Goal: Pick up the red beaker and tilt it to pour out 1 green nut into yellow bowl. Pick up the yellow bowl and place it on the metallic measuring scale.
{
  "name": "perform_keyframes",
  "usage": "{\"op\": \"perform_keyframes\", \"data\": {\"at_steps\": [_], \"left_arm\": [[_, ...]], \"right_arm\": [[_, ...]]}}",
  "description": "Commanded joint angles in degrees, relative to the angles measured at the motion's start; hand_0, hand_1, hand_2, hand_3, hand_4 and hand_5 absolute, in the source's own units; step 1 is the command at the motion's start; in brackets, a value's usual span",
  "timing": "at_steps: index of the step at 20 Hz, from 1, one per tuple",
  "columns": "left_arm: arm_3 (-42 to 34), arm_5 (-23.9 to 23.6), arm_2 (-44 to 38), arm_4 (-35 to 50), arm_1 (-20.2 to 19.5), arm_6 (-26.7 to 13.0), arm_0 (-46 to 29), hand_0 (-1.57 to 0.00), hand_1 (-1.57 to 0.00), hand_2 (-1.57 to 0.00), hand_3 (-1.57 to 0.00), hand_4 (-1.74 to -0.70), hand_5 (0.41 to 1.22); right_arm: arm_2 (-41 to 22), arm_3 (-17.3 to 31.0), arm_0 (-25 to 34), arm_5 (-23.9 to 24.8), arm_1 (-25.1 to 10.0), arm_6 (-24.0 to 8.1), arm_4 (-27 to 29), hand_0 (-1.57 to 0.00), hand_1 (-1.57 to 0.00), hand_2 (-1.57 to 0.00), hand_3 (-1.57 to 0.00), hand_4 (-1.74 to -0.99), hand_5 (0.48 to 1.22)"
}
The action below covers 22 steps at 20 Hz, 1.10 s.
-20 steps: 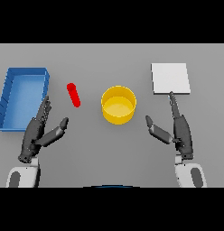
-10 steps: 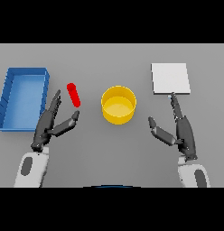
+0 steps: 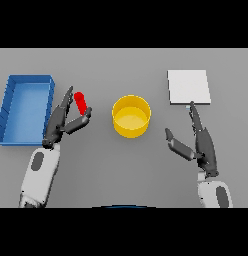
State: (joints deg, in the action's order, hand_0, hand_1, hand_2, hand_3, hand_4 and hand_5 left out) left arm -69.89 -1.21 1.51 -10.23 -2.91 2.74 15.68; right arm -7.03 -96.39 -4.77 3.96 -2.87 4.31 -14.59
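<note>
Now, here is how things stand.
Landmark: the yellow bowl (image 3: 131, 116) sits in the middle of the grey desk (image 3: 121, 65).
Red beaker: the red beaker (image 3: 80, 103) lies to the left of the bowl, apart from it, small and leaning a bit.
Left hand: the left hand (image 3: 62, 123) is left of the bowl, right at the beaker. Its fingers (image 3: 63, 107) and thumb reach to either side of the beaker, loose and not yet closed on it.
Right hand: the right hand (image 3: 198, 142) waits to the right of the bowl, fingers straight, holding nothing.
Scale: the flat measuring scale (image 3: 189, 87) is to the right of the bowl and farther back.
Blue bin: the blue bin (image 3: 26, 107) is far left of the bowl.
Green nut: I cannot see one.
Do it well: close softly round the middle of the beaker, lift straight up, carry it over the bowl, then tip slowly.
</note>
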Motion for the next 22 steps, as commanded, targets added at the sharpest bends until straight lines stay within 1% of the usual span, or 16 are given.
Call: {"op": "perform_keyframes", "data": {"at_steps": [1,2,5,7,9,10,13,14,15,16,17,18,19,20,21,22], "left_arm": [[1.54,-0.38,0.04,-0.35,0.45,0.54,0.94,0.00,0.00,0.00,0.00,-1.29,0.685],[2.42,-0.34,-0.13,-0.40,0.36,0.96,1.76,0.00,0.00,0.00,0.00,-1.29,0.688],[5.99,-0.95,-0.54,-1.17,0.27,1.41,4.64,0.00,0.00,0.00,0.00,-1.30,0.690],[8.54,-0.84,-1.40,-0.75,0.17,1.03,7.01,0.00,0.00,0.00,0.00,-1.29,0.684],[10.13,-0.89,-1.52,-0.80,0.54,0.98,8.11,0.00,0.00,0.00,0.00,-1.29,0.683],[11.52,-1.15,-1.85,-0.76,0.78,1.29,9.27,0.00,0.00,0.00,0.00,-1.29,0.683],[13.75,-0.51,-2.86,0.20,0.76,3.85,10.75,0.00,0.00,0.00,0.00,-1.32,0.692],[14.52,-0.41,-2.96,0.31,1.01,4.96,10.83,0.00,0.00,0.00,0.00,-1.33,0.695],[15.36,-0.90,-3.24,0.31,1.31,5.27,11.43,0.00,0.00,0.00,0.00,-1.34,0.698],[16.48,-1.08,-3.78,0.67,1.56,5.86,11.93,0.00,0.00,0.00,0.00,-1.35,0.704],[16.75,-1.52,-4.47,1.30,1.90,6.39,12.30,0.00,-0.03,-0.07,-0.03,-1.38,0.724],[17.30,-1.70,-5.26,2.18,2.41,7.30,12.33,-0.12,-0.15,-0.18,-0.12,-1.41,0.750],[17.68,-2.28,-5.78,2.56,2.81,6.98,12.96,-0.29,-0.33,-0.36,-0.29,-1.45,0.783],[18.16,-3.04,-6.13,2.49,2.81,5.95,13.57,-0.44,-0.48,-0.52,-0.55,-1.45,0.871],[18.70,-3.62,-5.87,1.79,2.77,6.27,13.45,-0.66,-0.70,-0.73,-0.72,-1.50,0.941],[19.18,-4.29,-5.71,1.16,2.68,5.30,14.14,-0.84,-0.87,-0.90,-0.84,-1.54,0.997]], "right_arm": [[0.00,0.07,-0.24,-0.35,-0.10,0.23,0.26,0.00,0.00,0.00,0.00,-1.269,0.638],[0.16,0.20,-0.23,-0.05,-0.08,0.76,0.19,0.00,0.00,0.00,0.00,-1.267,0.640],[0.51,0.71,0.45,-0.16,-0.49,0.30,0.27,0.00,0.00,0.00,0.00,-1.271,0.646],[0.44,-0.36,-0.64,-0.49,-0.47,0.90,0.75,0.00,0.00,0.00,0.00,-1.269,0.643],[0.15,-0.47,-0.49,-0.39,-0.12,0.89,0.61,0.00,0.00,0.00,0.00,-1.268,0.641],[0.07,-0.12,-0.26,-0.07,0.34,0.26,0.48,0.00,0.00,0.00,0.00,-1.265,0.638],[0.31,-0.51,-0.93,-0.08,-0.15,0.58,0.46,0.00,0.00,0.00,0.00,-1.264,0.640],[0.48,-0.26,0.09,0.16,-0.30,-0.48,0.16,0.00,0.00,0.00,0.00,-1.264,0.640],[0.21,-0.25,0.01,0.19,0.05,-0.16,0.14,0.00,0.00,0.00,0.00,-1.263,0.640],[0.11,-0.72,0.18,0.33,0.08,-0.70,-0.10,0.00,0.00,0.00,0.00,-1.261,0.641],[0.49,-0.75,-0.34,0.03,-0.45,-0.21,0.28,0.00,0.00,0.00,0.00,-1.259,0.642],[0.33,-0.69,-0.91,0.04,-0.25,0.24,0.26,0.00,0.00,0.00,0.00,-1.260,0.642],[0.44,-1.13,-0.80,0.17,-0.54,0.08,0.04,0.00,0.00,0.00,0.00,-1.258,0.644],[0.29,-0.79,-0.55,0.39,-0.33,-0.57,-0.29,0.00,0.00,0.00,0.00,-1.257,0.645],[0.27,-0.39,-0.75,0.57,-0.21,-0.44,-0.46,0.00,0.00,0.00,0.00,-1.255,0.644],[0.31,-0.74,-0.98,0.16,-0.20,0.07,0.15,0.00,0.00,0.00,0.00,-1.256,0.646]]}}
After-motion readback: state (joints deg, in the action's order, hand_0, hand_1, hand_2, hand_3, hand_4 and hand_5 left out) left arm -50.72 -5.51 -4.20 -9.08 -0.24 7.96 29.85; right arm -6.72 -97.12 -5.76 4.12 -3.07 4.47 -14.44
